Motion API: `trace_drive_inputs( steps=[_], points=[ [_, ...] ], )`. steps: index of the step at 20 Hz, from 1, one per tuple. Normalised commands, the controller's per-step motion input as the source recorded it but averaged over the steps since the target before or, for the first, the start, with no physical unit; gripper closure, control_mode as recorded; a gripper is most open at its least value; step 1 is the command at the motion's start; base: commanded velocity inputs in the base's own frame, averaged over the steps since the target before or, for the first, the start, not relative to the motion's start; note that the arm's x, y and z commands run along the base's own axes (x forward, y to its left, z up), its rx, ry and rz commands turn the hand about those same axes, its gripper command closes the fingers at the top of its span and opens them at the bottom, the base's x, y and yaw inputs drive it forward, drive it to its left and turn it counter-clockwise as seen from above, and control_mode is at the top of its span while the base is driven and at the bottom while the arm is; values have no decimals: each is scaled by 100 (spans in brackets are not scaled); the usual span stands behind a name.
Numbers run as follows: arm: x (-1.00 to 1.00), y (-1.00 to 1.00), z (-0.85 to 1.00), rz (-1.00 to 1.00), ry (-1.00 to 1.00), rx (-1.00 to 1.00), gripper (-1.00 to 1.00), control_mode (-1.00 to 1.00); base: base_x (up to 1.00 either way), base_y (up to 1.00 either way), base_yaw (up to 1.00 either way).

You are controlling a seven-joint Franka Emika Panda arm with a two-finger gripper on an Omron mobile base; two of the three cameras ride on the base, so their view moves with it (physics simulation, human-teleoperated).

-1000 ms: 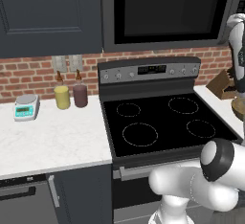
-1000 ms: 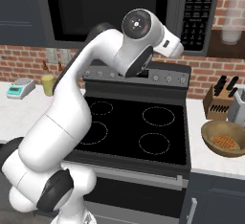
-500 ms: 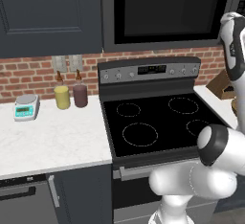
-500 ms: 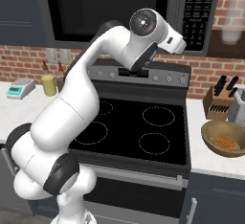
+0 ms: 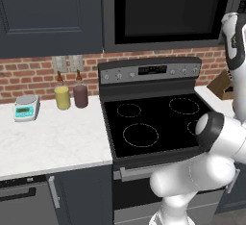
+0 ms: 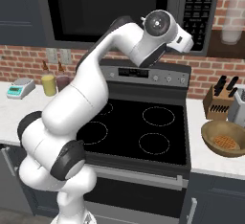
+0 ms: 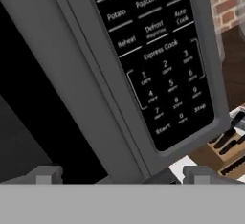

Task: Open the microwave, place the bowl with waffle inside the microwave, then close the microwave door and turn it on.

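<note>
The microwave [image 6: 129,12] hangs on the wall directly above the stove [image 6: 139,127], and its door [image 6: 105,7], a wide pane of black glass, is shut flush against the front. To the right of the door sits the button panel [image 7: 158,60], with printed keys for potato, popcorn, reheat and defrost and a number pad with a start key low down. The gripper [image 7: 122,176] hovers close in front of the lower edge of the microwave, near where the door meets the panel; its two fingertips [image 7: 48,174] stand wide apart with nothing between them, so the claw is released and holds nothing. In the right base view the arm's hand [image 6: 184,40] reaches up toward the lower right corner of the microwave, just below the panel.

The bowl [image 6: 224,138] rests on the white counter [image 6: 210,158] to the right of the stove, well apart from the microwave and lower than it. A waffle [image 6: 226,142] lies inside the bowl. Behind the bowl, against the brick wall, stands a knife block [image 6: 219,101].

Left of the stove, two bottles [image 5: 70,94] stand side by side by the wall, one yellow and one dark red, and a small scale [image 5: 25,107] sits further left on that counter.
</note>
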Motion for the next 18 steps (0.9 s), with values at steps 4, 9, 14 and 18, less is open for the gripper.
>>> trace_drive_inputs(
  steps=[4,9,14,18],
  points=[
    [28,0,-19,5,0,0,-100,-100,0,0,0],
    [32,0,-27,8,0,-2,-100,-100,0,0,0],
    [58,0,-24,8,0,-2,-100,-100,0,0,0],
    [71,0,-21,7,-1,0,-100,-100,0,0,0]
  ],
)
